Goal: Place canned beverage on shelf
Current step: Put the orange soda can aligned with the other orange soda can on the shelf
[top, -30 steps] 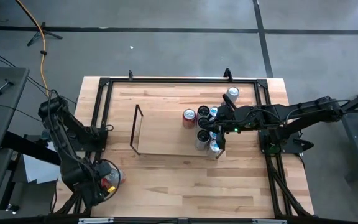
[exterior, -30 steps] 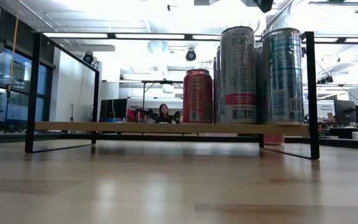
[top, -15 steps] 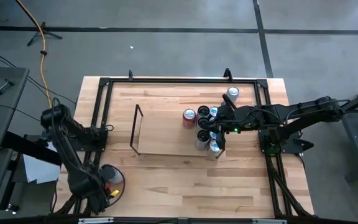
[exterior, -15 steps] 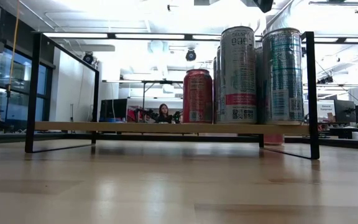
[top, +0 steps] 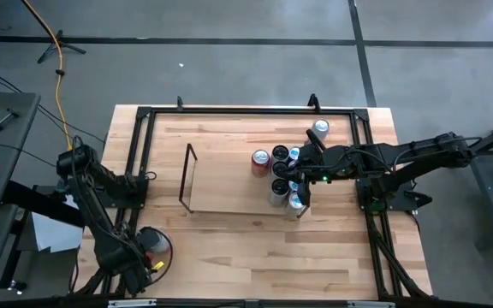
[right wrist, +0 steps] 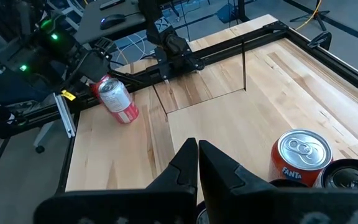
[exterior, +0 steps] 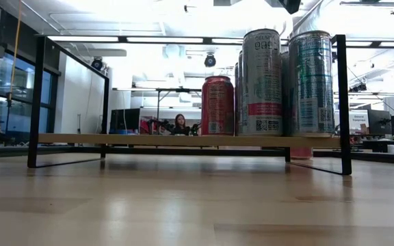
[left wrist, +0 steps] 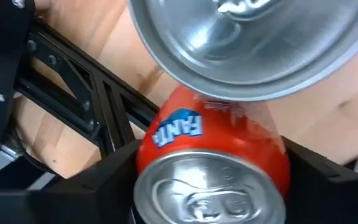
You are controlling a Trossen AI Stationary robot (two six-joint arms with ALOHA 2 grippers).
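Observation:
An orange Fanta can [left wrist: 213,146] stands at the table's near left corner, and my left gripper [top: 148,250] has come down over it from above. A second can's silver end [left wrist: 247,37] shows right beside it. The right wrist view has a red can [right wrist: 118,102] leaning beside that gripper. The shelf [top: 229,186], a light-wood board with black wire ends, stands mid-table. Its right end carries a red can [top: 260,160] and several taller cans [exterior: 262,82]. My right gripper [top: 303,168] hangs shut above those cans. My left gripper has the orange can's upper body [left wrist: 148,155] between its two fingers [left wrist: 107,180], one on each side. The fingers come from above, pointing steeply down. The can's silver top [left wrist: 210,193] faces up at the wrist. What the can's lower end rests on is hidden.
Black metal rails [top: 246,109] frame the tabletop. A single can [top: 319,128] stands on the table past the shelf's far right corner. The shelf's left and middle stretch [exterior: 115,139] holds no cans, and bare wood lies in front of it.
My left gripper has sunk toward the cans at the near left corner and now covers them in the high view; it is still moving, and its fingers are closing. The cans on the shelf stand as before.

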